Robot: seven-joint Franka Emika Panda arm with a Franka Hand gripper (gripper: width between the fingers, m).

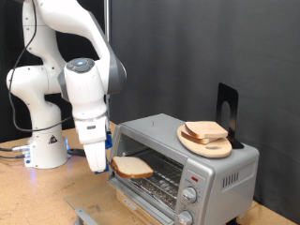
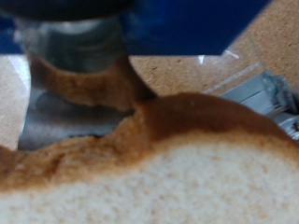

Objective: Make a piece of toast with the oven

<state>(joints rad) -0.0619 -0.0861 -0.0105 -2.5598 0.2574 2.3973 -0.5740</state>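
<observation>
exterior view: my gripper [image 1: 98, 167] is clamped on the piece of toast [image 1: 132, 167], holding it level at the open mouth of the toaster oven [image 1: 211, 173], above its dropped door.

This looks like a robotics lab set up to mimic a kitchen corner. A white Franka arm [image 1: 70, 84] is bolted by its base [image 1: 45, 148] to a bare wooden tabletop [image 1: 28, 197], with cables [image 1: 11, 150] trailing off beside it. A black curtain backdrop [image 1: 206, 47] hangs behind everything. The kitchen things include a countertop toaster oven [image 1: 183, 164] and a wooden plate [image 1: 204, 142] of bread on top.
</observation>
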